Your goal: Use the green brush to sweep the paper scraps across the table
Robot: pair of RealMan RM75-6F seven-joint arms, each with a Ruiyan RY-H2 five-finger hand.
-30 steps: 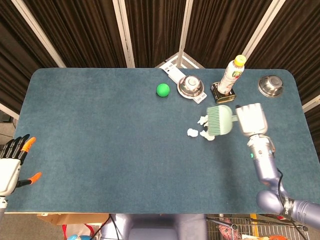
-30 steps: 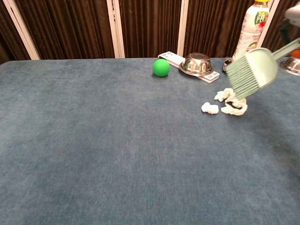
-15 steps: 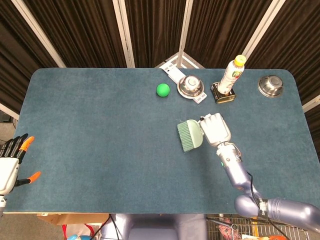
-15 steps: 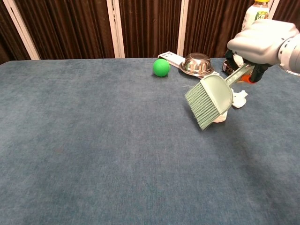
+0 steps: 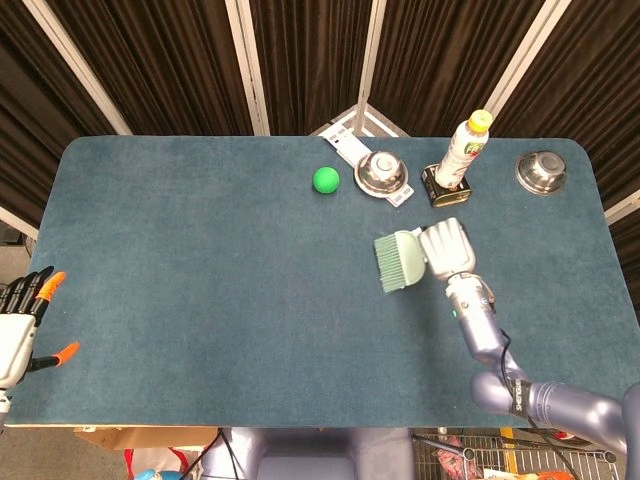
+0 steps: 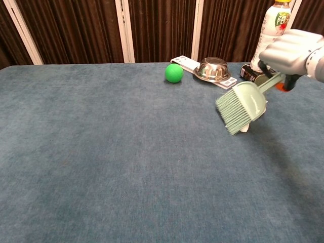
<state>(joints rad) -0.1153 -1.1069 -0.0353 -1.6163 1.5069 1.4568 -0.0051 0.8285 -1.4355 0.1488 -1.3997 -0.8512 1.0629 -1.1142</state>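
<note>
My right hand (image 5: 447,247) (image 6: 291,52) grips the handle of the green brush (image 5: 400,260) (image 6: 242,107), whose bristles point left and hang just above the blue table (image 5: 200,260) (image 6: 101,152). The paper scraps are almost entirely hidden under the brush head; only a small white bit (image 6: 245,128) shows below it in the chest view. My left hand (image 5: 22,330) stays at the table's front left edge, open, holding nothing.
Along the far edge stand a green ball (image 5: 326,180) (image 6: 174,73), a steel bowl (image 5: 381,172) (image 6: 212,69) on a white remote, a bottle (image 5: 464,148) (image 6: 272,31) by a dark box, and a second steel bowl (image 5: 541,171).
The brush swept left from the right side over the scraps, then drew back a little to the right. The scraps, visible a second ago, are now covered. The left hand stayed still.
</note>
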